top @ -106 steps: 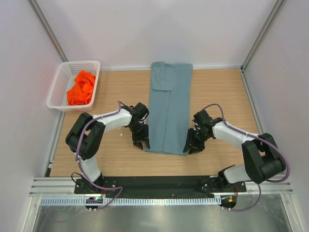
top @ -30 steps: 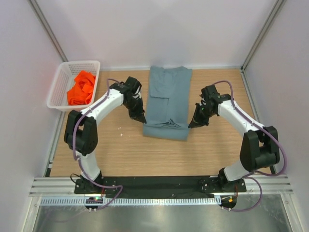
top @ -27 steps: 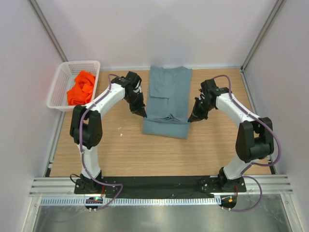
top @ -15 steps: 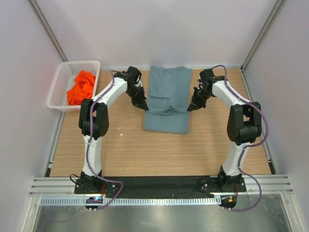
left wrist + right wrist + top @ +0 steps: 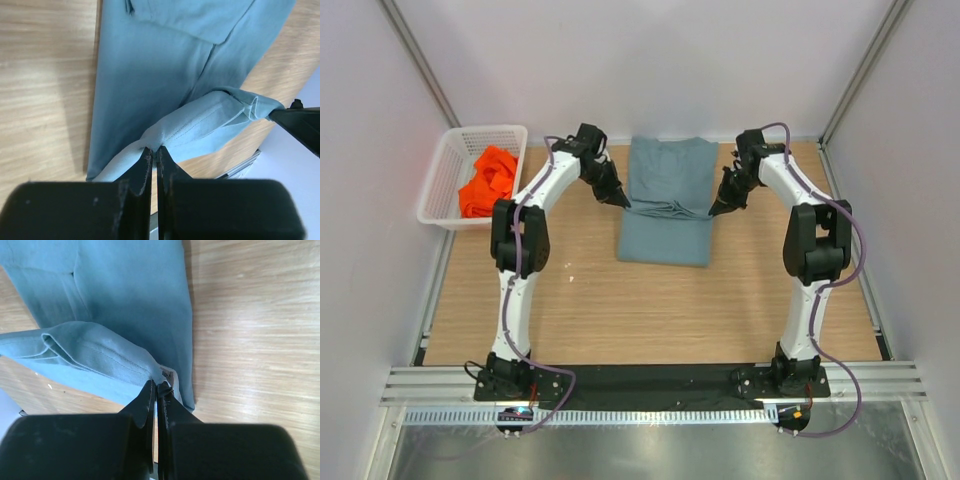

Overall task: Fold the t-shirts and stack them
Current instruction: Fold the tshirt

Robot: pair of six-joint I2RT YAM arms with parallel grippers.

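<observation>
Two arms stretch from the bottom of the frame to its upper middle, almost fully extended, wrists turned inward. The left arm (image 5: 545, 185) ends at the left edge of the grey-blue t-shirt (image 5: 666, 200) and the right arm (image 5: 785, 185) at its right edge. The left jaws are pinched together on a raised fold of that cloth, and the right jaws likewise, on what looks like a stitched hem. This shirt lies doubled over on the worktop (image 5: 620, 310), upper centre. There are two t-shirts: the orange t-shirt (image 5: 487, 182) sits crumpled in the single white lattice basket (image 5: 485, 130), upper left
</observation>
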